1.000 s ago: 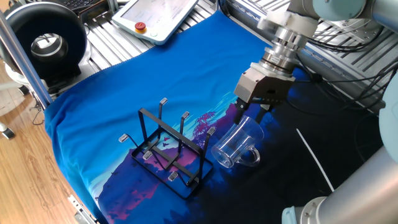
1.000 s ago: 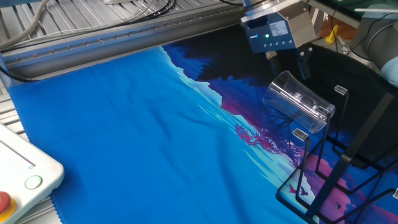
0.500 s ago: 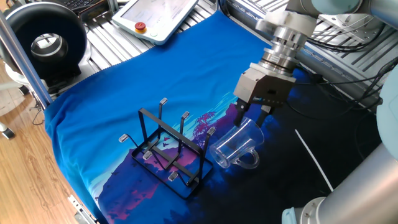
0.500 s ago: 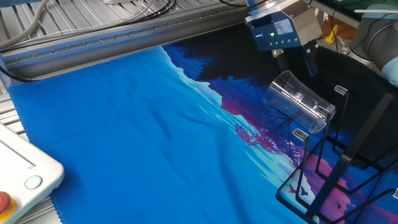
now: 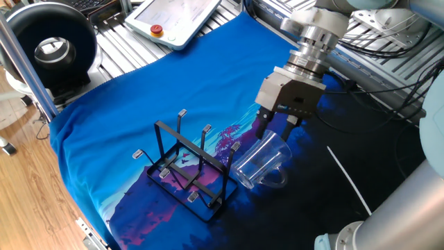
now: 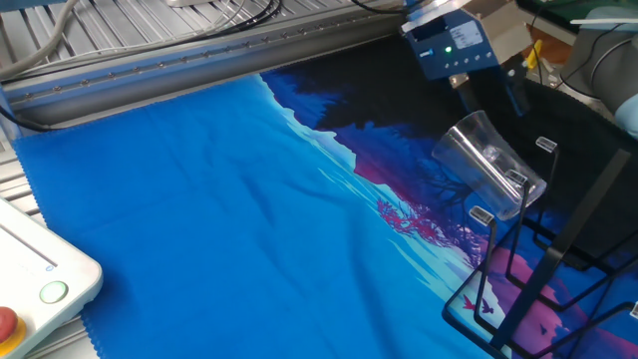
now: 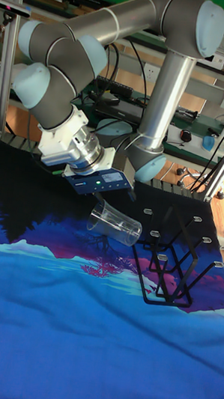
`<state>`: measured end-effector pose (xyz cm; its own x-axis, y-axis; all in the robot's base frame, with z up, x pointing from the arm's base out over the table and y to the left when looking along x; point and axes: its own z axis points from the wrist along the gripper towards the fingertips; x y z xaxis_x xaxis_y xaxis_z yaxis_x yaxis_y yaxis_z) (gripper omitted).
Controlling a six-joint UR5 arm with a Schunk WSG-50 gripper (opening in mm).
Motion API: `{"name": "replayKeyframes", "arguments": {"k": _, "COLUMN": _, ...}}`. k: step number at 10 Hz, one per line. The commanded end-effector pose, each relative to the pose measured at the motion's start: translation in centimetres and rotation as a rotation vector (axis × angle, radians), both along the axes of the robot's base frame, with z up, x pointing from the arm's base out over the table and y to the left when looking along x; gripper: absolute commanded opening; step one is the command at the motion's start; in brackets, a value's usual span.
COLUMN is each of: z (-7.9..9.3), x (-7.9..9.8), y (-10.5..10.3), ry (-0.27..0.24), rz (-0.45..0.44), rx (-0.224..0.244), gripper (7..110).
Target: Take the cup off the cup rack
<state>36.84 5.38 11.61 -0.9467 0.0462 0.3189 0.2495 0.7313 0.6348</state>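
The clear glass cup [image 5: 258, 164] [image 6: 487, 164] [image 7: 114, 223] hangs tilted, its mouth up toward the gripper and its thick base down toward the cup rack. My gripper [image 5: 275, 133] [image 6: 492, 104] [image 7: 103, 200] is shut on the cup's rim from above. The black wire cup rack [image 5: 191, 168] [image 6: 558, 249] [image 7: 172, 267] stands on the cloth right beside the cup. One silver-capped peg [image 5: 236, 147] [image 6: 480, 214] sits just under the cup's base. I cannot tell whether they touch. No peg is inside the cup.
A blue and black printed cloth [image 5: 139, 104] covers the table. A teach pendant [image 5: 177, 17] [image 6: 30, 289] lies at the cloth's edge. A black round device [image 5: 52, 48] stands off the table corner. A thin white rod [image 5: 350, 177] lies on the dark cloth past the cup.
The gripper has shifted slightly toward the rack side and turned a little. The cup has moved with it and now tilts more steeply.
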Motion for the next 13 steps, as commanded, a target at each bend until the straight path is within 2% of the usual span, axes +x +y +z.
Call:
{"name": "replayKeyframes", "arguments": {"k": 1, "z": 2.1, "x": 1.6, "y": 2.4, "ry": 0.011, "rz": -0.026, "rx": 0.034, "gripper": 44}}
{"name": "replayKeyframes", "arguments": {"k": 5, "z": 4.0, "x": 3.1, "y": 6.1, "ry": 0.046, "rz": -0.070, "rx": 0.036, "gripper": 44}}
{"name": "replayKeyframes", "arguments": {"k": 7, "z": 4.9, "x": 3.7, "y": 8.2, "ry": 0.069, "rz": -0.102, "rx": 0.021, "gripper": 44}}
{"name": "replayKeyframes", "arguments": {"k": 9, "z": 4.8, "x": 4.2, "y": 10.5, "ry": 0.084, "rz": -0.133, "rx": 0.011, "gripper": 44}}
{"name": "replayKeyframes", "arguments": {"k": 10, "z": 4.2, "x": 4.2, "y": 11.2, "ry": 0.087, "rz": -0.142, "rx": -0.009, "gripper": 44}}
{"name": "replayKeyframes", "arguments": {"k": 11, "z": 3.9, "x": 4.0, "y": 12.1, "ry": 0.091, "rz": -0.151, "rx": -0.009, "gripper": 44}}
{"name": "replayKeyframes", "arguments": {"k": 12, "z": 3.5, "x": 3.1, "y": 12.6, "ry": 0.103, "rz": -0.153, "rx": -0.019, "gripper": 22}}
{"name": "replayKeyframes", "arguments": {"k": 13, "z": 3.3, "x": 2.3, "y": 13.0, "ry": 0.107, "rz": -0.156, "rx": -0.029, "gripper": 22}}
